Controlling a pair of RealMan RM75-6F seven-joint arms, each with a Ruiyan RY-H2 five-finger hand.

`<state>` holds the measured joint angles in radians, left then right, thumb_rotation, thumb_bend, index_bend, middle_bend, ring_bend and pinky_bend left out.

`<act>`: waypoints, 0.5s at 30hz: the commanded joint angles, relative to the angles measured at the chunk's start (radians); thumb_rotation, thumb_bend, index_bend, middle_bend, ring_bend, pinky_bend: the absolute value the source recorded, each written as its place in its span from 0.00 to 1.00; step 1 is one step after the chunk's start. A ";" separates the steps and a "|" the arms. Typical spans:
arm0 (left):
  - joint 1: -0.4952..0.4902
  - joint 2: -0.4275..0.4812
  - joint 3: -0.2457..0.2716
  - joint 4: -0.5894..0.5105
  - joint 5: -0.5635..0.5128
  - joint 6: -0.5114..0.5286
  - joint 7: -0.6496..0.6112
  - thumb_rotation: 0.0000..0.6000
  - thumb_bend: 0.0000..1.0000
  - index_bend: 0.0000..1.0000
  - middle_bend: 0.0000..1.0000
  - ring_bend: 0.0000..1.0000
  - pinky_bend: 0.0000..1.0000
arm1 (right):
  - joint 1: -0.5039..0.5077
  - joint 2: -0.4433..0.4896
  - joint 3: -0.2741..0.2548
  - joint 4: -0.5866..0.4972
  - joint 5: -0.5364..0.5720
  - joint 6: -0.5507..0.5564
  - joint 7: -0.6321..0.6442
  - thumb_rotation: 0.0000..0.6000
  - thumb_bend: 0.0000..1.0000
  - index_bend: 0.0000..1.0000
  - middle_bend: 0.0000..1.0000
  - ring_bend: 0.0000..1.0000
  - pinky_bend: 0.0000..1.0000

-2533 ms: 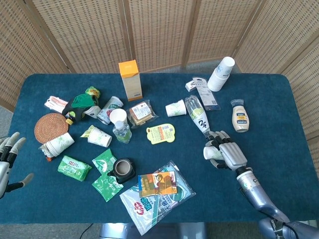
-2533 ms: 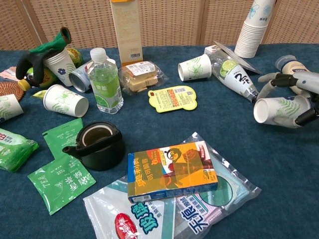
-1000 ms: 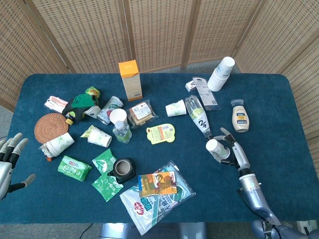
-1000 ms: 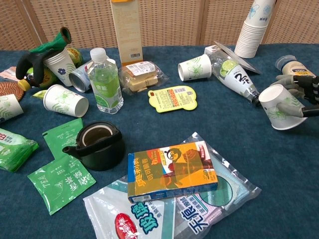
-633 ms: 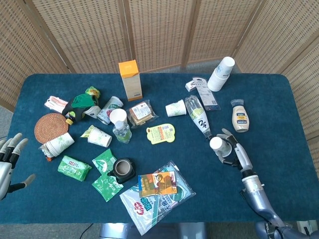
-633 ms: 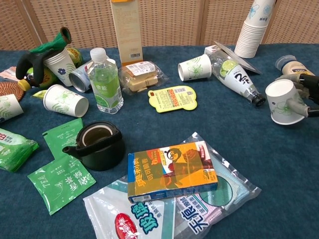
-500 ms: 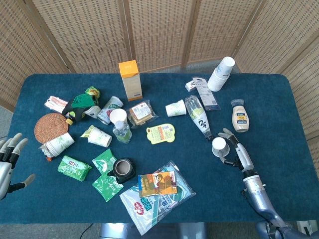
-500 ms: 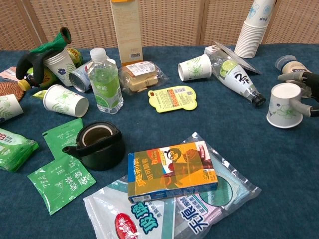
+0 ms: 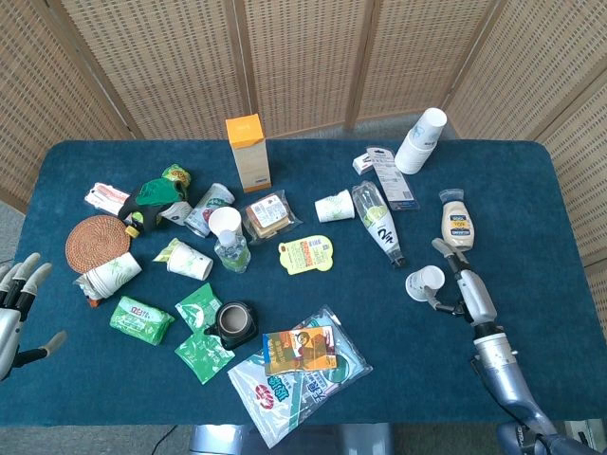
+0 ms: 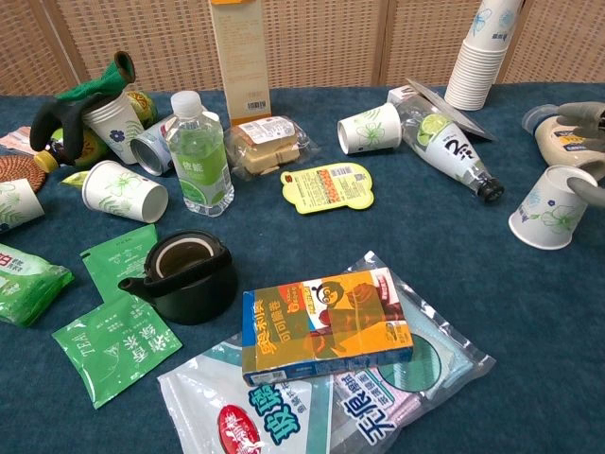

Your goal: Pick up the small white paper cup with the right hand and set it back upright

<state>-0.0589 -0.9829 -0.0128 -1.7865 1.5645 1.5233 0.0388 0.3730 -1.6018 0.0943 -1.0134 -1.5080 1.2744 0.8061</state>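
A blue-clothed bench [image 9: 313,379] is backed by wicker screens [image 9: 303,57]; the small white paper cup [image 10: 552,209] is tilted, mouth toward the bench, rim lower-left; the right hand [image 9: 463,290] is seen beside it, fingers [image 10: 588,190] spread, grip unclear; the left hand [image 9: 17,301] is spread, empty.

The bench [image 9: 531,190] has a dark blue cloth on top. An orange box [image 9: 248,152] stands at the upper middle. A round mat [image 9: 97,243] lies at the left, a black teapot [image 9: 235,322] lower down.

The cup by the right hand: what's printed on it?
The cup is white with a pale green leaf print, clearest in the chest view.
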 commanded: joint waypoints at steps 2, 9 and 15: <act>0.001 0.002 0.001 0.000 0.003 0.002 -0.003 1.00 0.25 0.00 0.00 0.00 0.00 | -0.023 0.068 0.002 -0.076 -0.017 0.065 -0.124 0.94 0.43 0.00 0.00 0.00 0.00; 0.004 0.004 0.001 -0.001 0.007 0.009 -0.006 1.00 0.25 0.00 0.00 0.00 0.00 | -0.068 0.186 -0.031 -0.217 -0.041 0.113 -0.261 0.89 0.43 0.00 0.00 0.00 0.00; 0.005 0.003 0.003 -0.002 0.012 0.010 -0.003 1.00 0.25 0.00 0.00 0.00 0.00 | -0.117 0.226 -0.048 -0.242 -0.043 0.165 -0.347 0.89 0.41 0.00 0.00 0.00 0.00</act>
<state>-0.0542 -0.9795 -0.0095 -1.7881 1.5763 1.5332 0.0358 0.2728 -1.3881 0.0539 -1.2484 -1.5484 1.4208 0.4804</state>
